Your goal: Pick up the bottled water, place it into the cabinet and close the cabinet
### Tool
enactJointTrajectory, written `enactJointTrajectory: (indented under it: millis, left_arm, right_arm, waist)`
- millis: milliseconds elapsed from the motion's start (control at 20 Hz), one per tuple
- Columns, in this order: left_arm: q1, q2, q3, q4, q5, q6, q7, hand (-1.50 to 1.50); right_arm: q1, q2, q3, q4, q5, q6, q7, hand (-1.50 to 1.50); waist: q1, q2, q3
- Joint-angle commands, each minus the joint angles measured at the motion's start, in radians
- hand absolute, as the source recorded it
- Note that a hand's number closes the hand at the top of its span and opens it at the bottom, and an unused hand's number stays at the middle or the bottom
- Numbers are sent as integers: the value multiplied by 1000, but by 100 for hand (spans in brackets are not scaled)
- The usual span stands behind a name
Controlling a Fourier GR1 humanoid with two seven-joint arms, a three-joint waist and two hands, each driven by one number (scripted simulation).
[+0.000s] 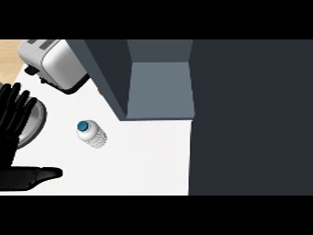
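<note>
**Head view: bottle not picked up yet, nothing has hold of it**

From where I'm standing this is the very first step, the pick-up, and as far as I can judge it hasn't begun. The bottled water (92, 135) sits on the white worktop (145, 156), out in front of the cabinet (160, 87) and off toward its left side, a little apart from the opening. It looks upright to me, blue cap facing up, though at this steep angle it could be leaning a bit. Nothing is touching it.

The cabinet is open, with the lighter grey inside showing and nothing in there that I can see. There are dark panels on either side of the opening, and honestly I can't tell which one is the door.

The left hand (2, 133) rests far to the left of the cabinet, by the edge of the view. Its fingers (13, 103) are straight and spread apart, holding nothing. The right hand doesn't show anywhere.

There's also a toaster (50, 59) left of the cabinet and further back. A round grey thing (38, 120) is partly hidden behind the left hand, no idea what it is.

Next move, my guess: a hand has to come in over the bottle with its fingers open wide enough to go round the body, then close below the cap. After that it's lift and carry toward the opening, clearing the cabinet's left wall. The bottle's round, so a clumsy nudge could tip it and send it rolling.
</note>
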Motion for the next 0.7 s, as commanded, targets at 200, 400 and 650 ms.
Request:
enactJointTrajectory:
  millis: [200, 400, 650]
  left_arm:
    - [-7, 16, 53, 279, 27, -95, -133, -150]
    - [-43, -14, 1, 427, -28, -101, -170, -150]
    - [-113, -18, 58, 662, -7, -132, -291, -150]
  right_arm:
    - [205, -61, -31, -199, -30, 56, -55, -150]
    - [259, -49, 54, -239, 59, 43, -83, -150]
    - [301, -77, 45, -246, 37, 57, -113, -150]
  waist:
    - [-13, 1, -1]
    - [-23, 0, -2]
    - [-19, 2, -1]
